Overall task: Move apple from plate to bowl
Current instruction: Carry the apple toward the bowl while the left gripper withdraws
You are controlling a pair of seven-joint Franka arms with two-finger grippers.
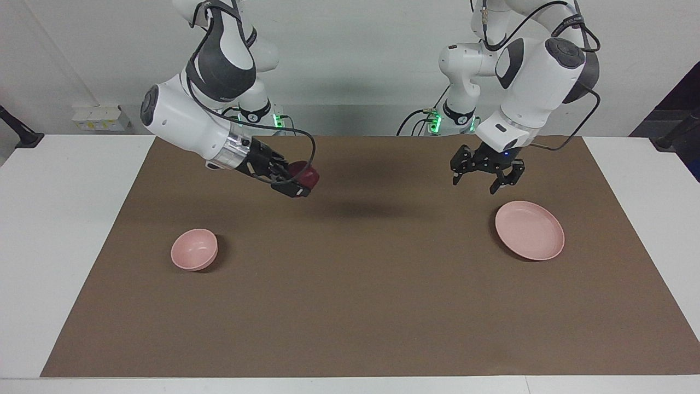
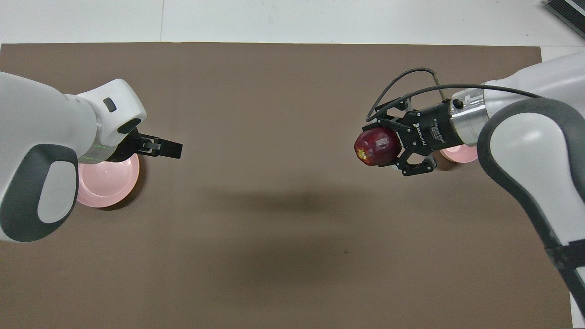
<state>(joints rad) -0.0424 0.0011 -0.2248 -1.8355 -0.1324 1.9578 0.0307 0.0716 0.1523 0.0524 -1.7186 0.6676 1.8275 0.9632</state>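
Observation:
The dark red apple point(image 1: 305, 175) point(image 2: 374, 146) hangs in the air with my right gripper point(image 1: 302, 181) point(image 2: 383, 148) shut on it, over the brown mat short of the bowl. The small pink bowl point(image 1: 194, 249) stands empty toward the right arm's end; in the overhead view the right wrist covers most of the bowl point(image 2: 458, 155). The flat pink plate point(image 1: 529, 230) point(image 2: 108, 182) lies empty toward the left arm's end. My left gripper point(image 1: 476, 184) point(image 2: 171, 149) hangs open and empty over the mat, close to the plate's rim.
A brown mat point(image 1: 361, 306) covers most of the white table point(image 1: 60, 230). A white socket box point(image 1: 100, 118) sits by the wall past the right arm's end. Cables loop off both wrists.

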